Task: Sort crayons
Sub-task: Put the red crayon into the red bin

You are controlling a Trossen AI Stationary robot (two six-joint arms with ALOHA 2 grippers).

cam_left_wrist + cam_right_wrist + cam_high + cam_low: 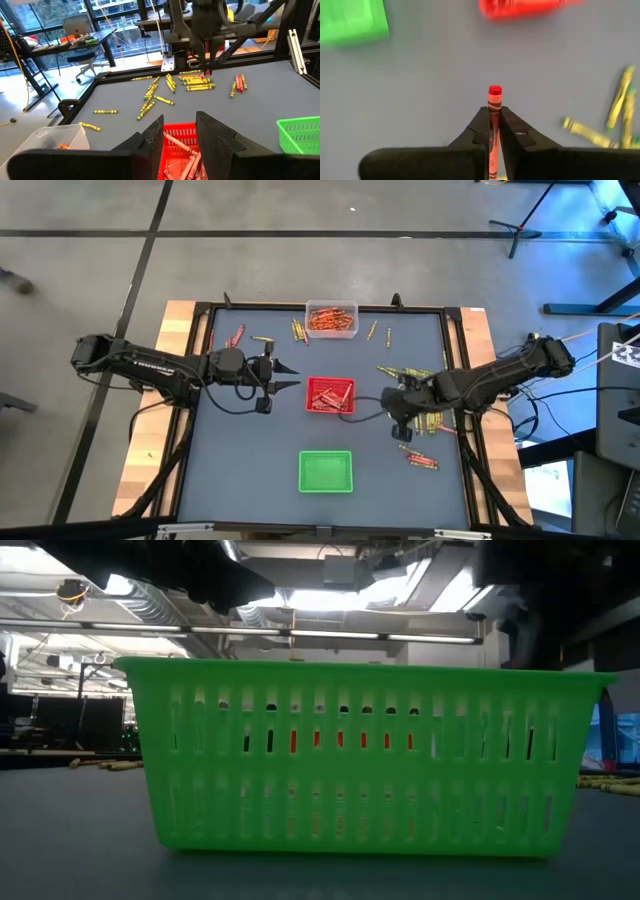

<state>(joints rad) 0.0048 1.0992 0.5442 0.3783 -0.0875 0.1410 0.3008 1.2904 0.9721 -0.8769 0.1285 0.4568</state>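
My right gripper [396,418] [494,116] is shut on a red crayon [494,100], right of the red tray [330,395] and over the dark table. My left gripper [296,377] [180,125] is open and empty, just left of the red tray, which holds red crayons [182,152]. Yellow-green crayons [410,374] lie scattered on the table's right side. A few red crayons [235,336] lie at the far left, and others [421,461] at the near right. The clear tray [331,320] at the far edge holds orange crayons. The green tray [326,471] stands near the front. My right gripper pinches the red crayon between its two fingers, which lie along it. The crayon's red end [494,91] sticks out past the fingertips, and the rest runs back between the fingers. The fingers point down at a slant. The end appears clear of the table.
The green tray [360,760] fills the low view, with the red tray showing through its slots. Black rails [455,370] frame the table. In the left wrist view the right arm [205,30] stands over the yellow-green crayons [192,82]. Bare table lies between the red and green trays.
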